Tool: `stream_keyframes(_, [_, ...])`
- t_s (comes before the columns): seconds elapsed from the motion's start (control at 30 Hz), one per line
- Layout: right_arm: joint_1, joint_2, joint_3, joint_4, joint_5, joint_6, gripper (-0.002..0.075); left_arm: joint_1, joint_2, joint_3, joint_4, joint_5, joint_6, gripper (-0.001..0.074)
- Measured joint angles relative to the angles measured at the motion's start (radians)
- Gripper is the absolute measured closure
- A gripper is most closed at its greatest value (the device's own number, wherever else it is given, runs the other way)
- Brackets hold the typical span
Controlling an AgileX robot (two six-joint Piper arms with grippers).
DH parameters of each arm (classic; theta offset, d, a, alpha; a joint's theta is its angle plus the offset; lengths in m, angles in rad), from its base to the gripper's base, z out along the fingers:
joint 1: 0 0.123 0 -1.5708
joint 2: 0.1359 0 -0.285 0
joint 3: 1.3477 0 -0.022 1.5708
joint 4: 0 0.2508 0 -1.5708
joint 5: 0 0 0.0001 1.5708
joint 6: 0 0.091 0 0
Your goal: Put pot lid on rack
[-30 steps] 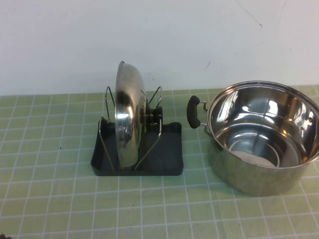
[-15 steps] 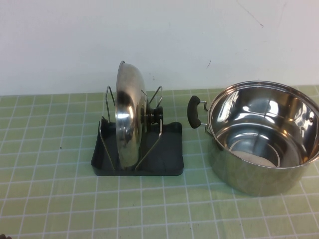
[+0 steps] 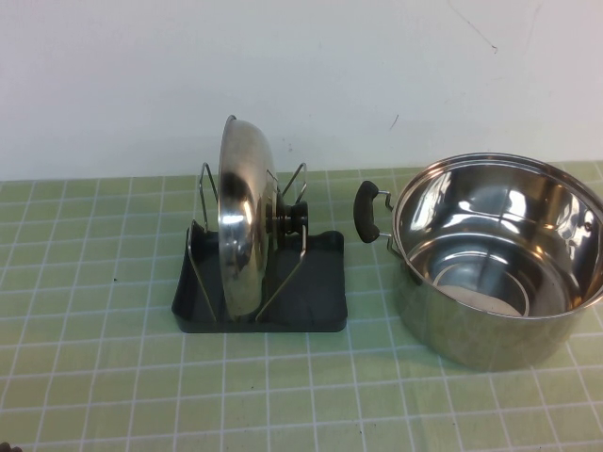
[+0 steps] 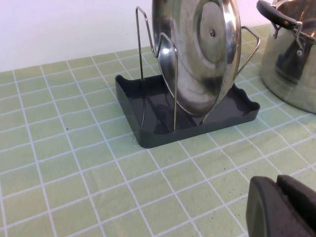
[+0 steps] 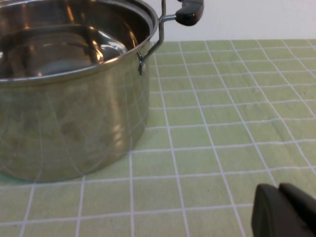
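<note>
Left gripper (image 4: 284, 207) nearest, low before the rack (image 3: 320, 306), pads together, empty. Right gripper (image 5: 284, 210) beside the pot (image 3: 490, 282), closed, empty. Lid (image 3: 243, 226) upright between the rack's wires, knob toward pot. No readable writing. Unchanged from earlier frames.

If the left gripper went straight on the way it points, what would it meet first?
Likely the rack, its near edge, with the pot lid standing in it. The left gripper sits low over the table; depth is uncertain. The right gripper faces the pot.
</note>
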Motion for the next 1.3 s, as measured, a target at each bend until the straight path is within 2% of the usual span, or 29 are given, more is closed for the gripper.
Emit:
stream_keyframes(0.33, [0.000, 0.000, 0.000, -0.002, 0.001, -0.135, 0.0727, 0.000, 0.000, 0.000, 0.000, 0.000, 0.000, 0.0736])
stream_keyframes(1.3, [0.000, 0.000, 0.000, -0.002, 0.001, -0.141, 0.0727, 0.000, 0.000, 0.000, 0.000, 0.000, 0.000, 0.0737])
